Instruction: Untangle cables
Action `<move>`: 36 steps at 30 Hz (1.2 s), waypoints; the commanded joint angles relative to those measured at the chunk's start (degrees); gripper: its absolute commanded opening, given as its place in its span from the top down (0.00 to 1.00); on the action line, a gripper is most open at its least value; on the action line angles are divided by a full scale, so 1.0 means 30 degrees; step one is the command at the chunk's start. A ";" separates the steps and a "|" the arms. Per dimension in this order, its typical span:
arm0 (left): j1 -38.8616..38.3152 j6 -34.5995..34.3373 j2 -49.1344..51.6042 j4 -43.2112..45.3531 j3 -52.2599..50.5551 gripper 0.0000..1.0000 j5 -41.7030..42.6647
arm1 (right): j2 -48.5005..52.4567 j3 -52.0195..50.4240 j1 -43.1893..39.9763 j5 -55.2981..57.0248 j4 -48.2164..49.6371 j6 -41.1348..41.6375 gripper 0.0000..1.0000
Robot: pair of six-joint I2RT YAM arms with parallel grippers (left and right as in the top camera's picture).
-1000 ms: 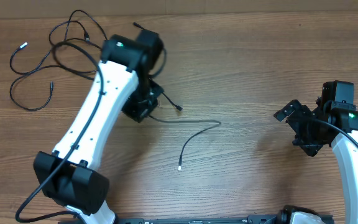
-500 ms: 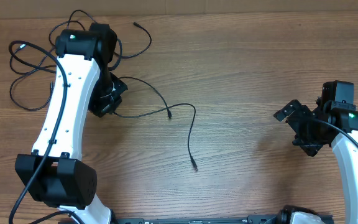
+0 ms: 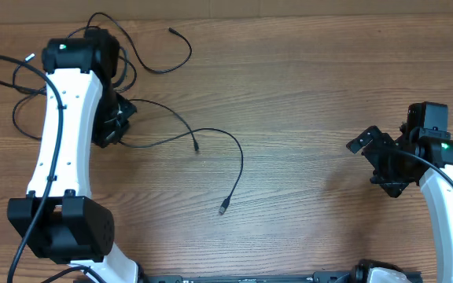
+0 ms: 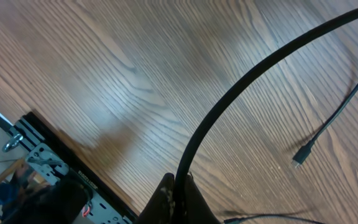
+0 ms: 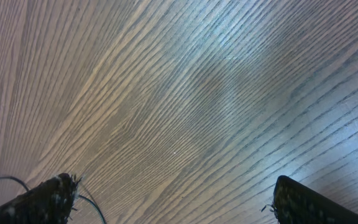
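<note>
One wooden table (image 3: 305,79) fills the overhead view. Black cables (image 4: 229,98) sprawl from the upper left toward centre. At the left, the left gripper (image 4: 176,198) is clamped on one strand. At the right edge, the right gripper (image 5: 173,186) gapes wide, empty.

Right gripper (image 5: 173,198) spread wide, fingertips (image 5: 48,199) at lower corners, above wood-grain table (image 5: 179,93).
</note>
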 commanded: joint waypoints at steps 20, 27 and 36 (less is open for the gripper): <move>0.7482 -0.1719 0.0095 0.2812 -0.5625 0.96 0.2106 | -0.0109 0.0437 -0.0058 0.0138 0.0095 -0.0087 0.00; 1.0892 -0.1705 0.0095 0.4211 -0.5799 0.96 -0.0503 | -0.0109 0.0437 -0.0058 0.0138 0.0095 -0.0087 0.00; 1.2823 -0.1690 0.0095 0.5646 -0.5843 0.96 -0.5231 | -0.0109 0.0437 -0.0058 0.0138 0.0095 -0.0087 0.00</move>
